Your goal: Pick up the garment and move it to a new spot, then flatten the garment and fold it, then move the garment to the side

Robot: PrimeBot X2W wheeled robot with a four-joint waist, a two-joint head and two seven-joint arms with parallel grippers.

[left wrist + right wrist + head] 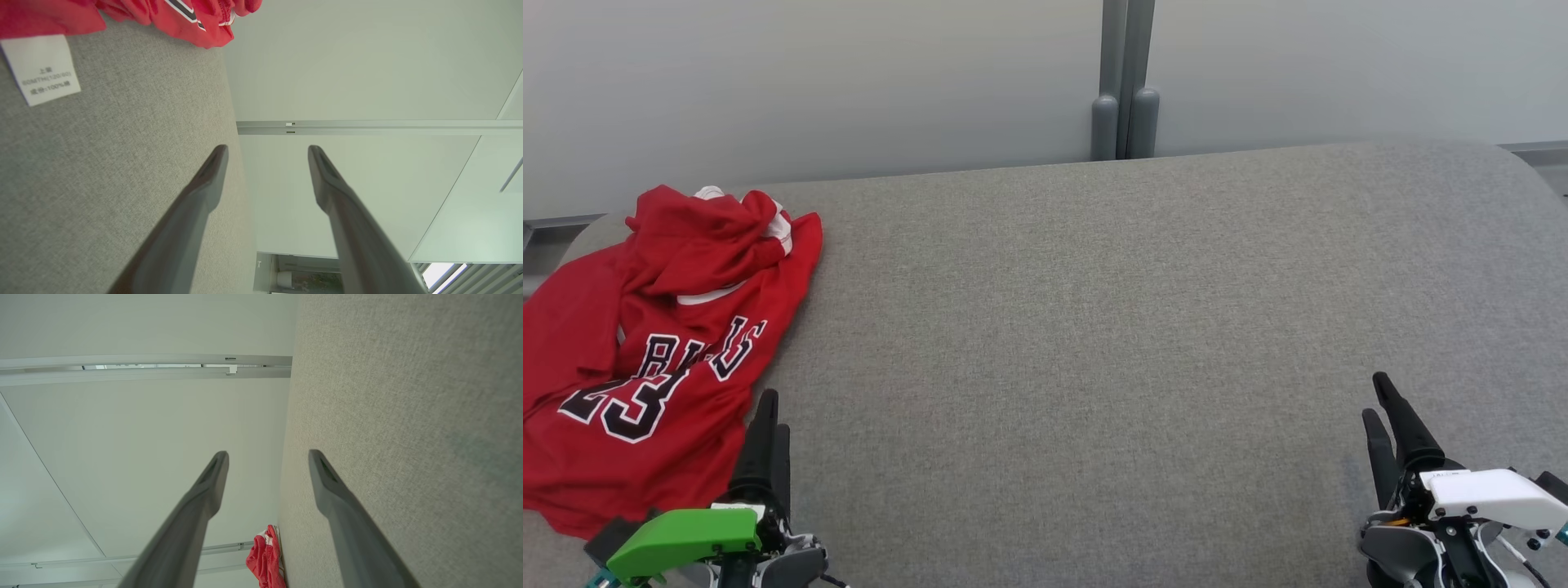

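Garment (645, 351) with white care label (41, 69)

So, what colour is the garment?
The garment is red with white-edged black lettering; the head view shows it best.

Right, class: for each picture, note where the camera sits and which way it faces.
Head view: on the head, facing forward and down at grey table and red jersey; left gripper, right gripper at bottom.
Left wrist view: on that wrist, along its open fingers, past the jersey's label, to the wall.
Right wrist view: on that wrist, along its open fingers to the wall.
All three share the jersey.
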